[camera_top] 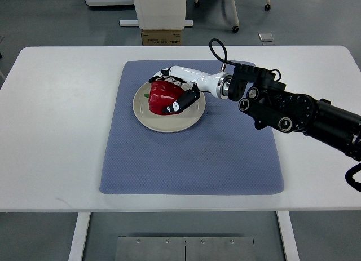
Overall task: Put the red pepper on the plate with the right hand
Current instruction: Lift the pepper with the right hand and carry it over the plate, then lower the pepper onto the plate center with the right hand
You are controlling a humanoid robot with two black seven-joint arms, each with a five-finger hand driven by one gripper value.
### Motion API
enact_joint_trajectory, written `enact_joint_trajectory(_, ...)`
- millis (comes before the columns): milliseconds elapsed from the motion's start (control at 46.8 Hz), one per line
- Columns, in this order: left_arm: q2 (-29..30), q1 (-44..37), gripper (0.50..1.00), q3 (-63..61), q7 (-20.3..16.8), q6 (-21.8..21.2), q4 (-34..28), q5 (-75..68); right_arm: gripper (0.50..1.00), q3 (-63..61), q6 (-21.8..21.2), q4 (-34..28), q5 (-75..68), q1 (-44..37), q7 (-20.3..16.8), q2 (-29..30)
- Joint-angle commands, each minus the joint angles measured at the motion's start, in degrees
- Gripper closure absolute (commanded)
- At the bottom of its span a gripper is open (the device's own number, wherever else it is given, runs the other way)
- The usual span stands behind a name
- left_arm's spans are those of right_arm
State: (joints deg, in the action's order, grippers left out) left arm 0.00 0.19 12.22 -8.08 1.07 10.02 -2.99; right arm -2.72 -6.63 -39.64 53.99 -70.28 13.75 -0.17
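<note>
White table (56,131) bearing a blue-grey mat (192,154). On the mat's rear left part, a cream plate (148,121) sits beneath the red pepper (162,94), held on its side, long axis roughly left to right, green stem end pointing left. The right hand (176,91), its arm entering from the right, has fingers curled around the pepper. No legible writing.

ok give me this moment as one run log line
right robot hand: shut on red pepper | pepper: over plate | plate: on blue mat | release: pending
</note>
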Motion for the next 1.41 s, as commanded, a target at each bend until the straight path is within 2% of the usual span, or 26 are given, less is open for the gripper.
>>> enact_joint_trajectory(0, 0.0, 0.0, 0.500, 0.0, 0.0, 0.0, 0.0, 0.0, 1.000, 0.0, 0.5, 0.0, -1.1, 0.5, -1.0, 0.2)
enact_joint_trajectory(513, 0.0, 0.0, 0.500, 0.0, 0.0, 0.0, 0.0, 0.0, 1.000, -1.0, 5.2, -0.2, -9.4, 3.6, -8.5, 0.2)
enact_joint_trajectory(940, 0.0, 0.0, 0.500, 0.0, 0.0, 0.0, 0.0, 0.0, 1.000, -2.6, 5.3, -0.2, -12.4, 4.1, -10.4, 0.2)
enact_joint_trajectory(961, 0.0, 0.0, 0.500, 0.0, 0.0, 0.0, 0.0, 0.0, 0.976, -2.6, 5.3, -0.2, -12.5, 4.2, -10.4, 0.2)
enact_joint_trajectory(1025, 0.0, 0.0, 0.500, 0.0, 0.0, 0.0, 0.0, 0.0, 0.856, -2.6, 5.3, -0.2, -12.9, 4.8, -10.1, 0.2)
enact_joint_trajectory(1111, 0.0, 0.0, 0.500, 0.0, 0.0, 0.0, 0.0, 0.0, 0.670, -2.6, 5.3, -0.2, -13.9, 5.2, -10.0, 0.2)
enact_joint_trajectory(1196, 0.0, 0.0, 0.500, 0.0, 0.0, 0.0, 0.0, 0.0, 0.519, -2.6, 5.3, -0.3, -14.2, 5.4, -9.9, 0.2)
enact_joint_trajectory(1388, 0.0, 0.0, 0.500, 0.0, 0.0, 0.0, 0.0, 0.0, 0.500, -2.6, 5.3, -0.3, -14.3, 5.2, -9.9, 0.2)
